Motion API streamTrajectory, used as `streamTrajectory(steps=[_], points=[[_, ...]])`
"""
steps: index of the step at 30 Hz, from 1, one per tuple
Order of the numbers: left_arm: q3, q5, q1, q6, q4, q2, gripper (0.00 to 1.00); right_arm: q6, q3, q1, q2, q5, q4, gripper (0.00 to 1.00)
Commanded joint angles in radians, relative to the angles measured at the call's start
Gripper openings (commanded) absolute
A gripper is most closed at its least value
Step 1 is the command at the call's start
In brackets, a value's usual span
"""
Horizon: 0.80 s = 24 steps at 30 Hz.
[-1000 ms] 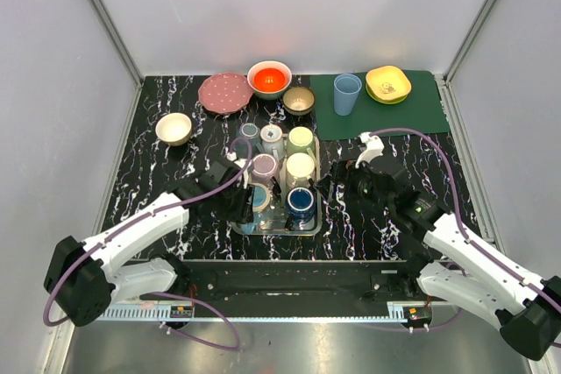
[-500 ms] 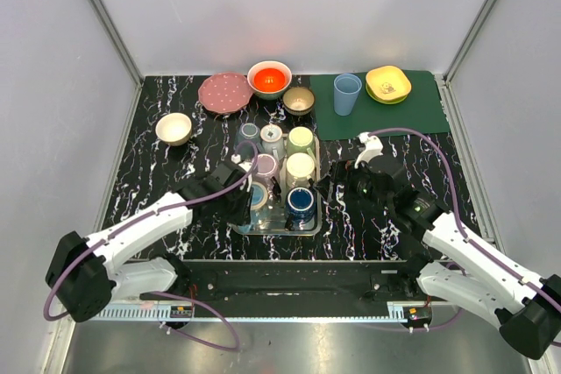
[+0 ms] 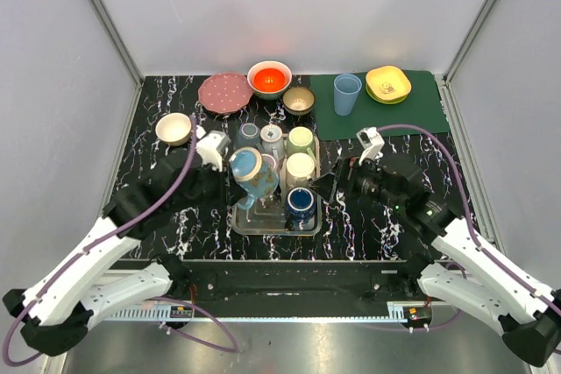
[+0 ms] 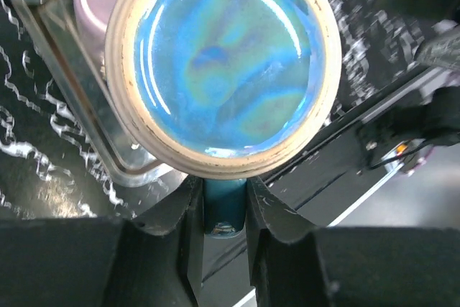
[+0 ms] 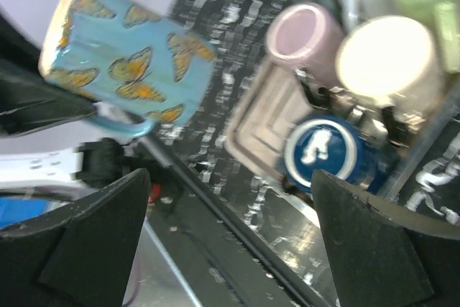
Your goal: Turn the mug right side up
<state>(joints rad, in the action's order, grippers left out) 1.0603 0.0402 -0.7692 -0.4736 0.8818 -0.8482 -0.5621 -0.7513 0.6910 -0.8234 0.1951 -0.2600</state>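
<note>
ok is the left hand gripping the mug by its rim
No, the left hand is shut on the handle of the mug, below the rim.

The tray's (image 3: 263, 222) near-left corner lies bare under the held mug (image 3: 255, 172); other mugs (image 3: 300, 166) crowd the rest.

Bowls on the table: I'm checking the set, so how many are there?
4: a cream bowl at far left, a red bowl at the back, a brown bowl beside it, a yellow bowl on the green mat. Another may sit under the yellow one.
</note>
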Motion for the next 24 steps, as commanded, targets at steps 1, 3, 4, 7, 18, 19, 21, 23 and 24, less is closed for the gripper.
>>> streamTrajectory(steps=[1, 3, 4, 7, 18, 19, 21, 23, 24], points=[[0.02, 0.016, -0.002, -0.077, -0.289, 0.106, 0.0, -0.107, -0.01, -0.002, 0.072, 0.18, 0.175, 0.99], [-0.045, 0.039, -0.001, -0.108, -0.473, 0.146, 0.0, -0.156, 0.001, -0.001, 0.084, 0.234, 0.24, 0.86], [-0.069, 0.065, -0.001, -0.149, -0.616, 0.158, 0.0, -0.177, 0.009, -0.001, 0.086, 0.247, 0.251, 0.82], [-0.158, 0.133, -0.001, -0.253, -0.887, 0.149, 0.0, -0.265, 0.046, -0.001, 0.072, 0.322, 0.407, 0.69], [-0.204, 0.289, 0.001, -0.453, -1.311, 0.015, 0.0, -0.361, 0.119, -0.001, 0.03, 0.359, 0.616, 0.91], [-0.21, 0.3, 0.001, -0.462, -1.339, 0.008, 0.0, -0.361, 0.121, -0.002, 0.024, 0.351, 0.628, 0.9], [-0.221, 0.306, 0.001, -0.483, -1.359, -0.002, 0.0, -0.358, 0.113, -0.001, -0.006, 0.331, 0.668, 0.88], [-0.247, 0.313, -0.001, -0.502, -1.4, -0.003, 0.0, -0.352, 0.115, -0.002, -0.022, 0.304, 0.702, 0.85], [-0.25, 0.317, 0.001, -0.513, -1.405, -0.005, 0.0, -0.351, 0.116, -0.001, -0.035, 0.281, 0.722, 0.84]])
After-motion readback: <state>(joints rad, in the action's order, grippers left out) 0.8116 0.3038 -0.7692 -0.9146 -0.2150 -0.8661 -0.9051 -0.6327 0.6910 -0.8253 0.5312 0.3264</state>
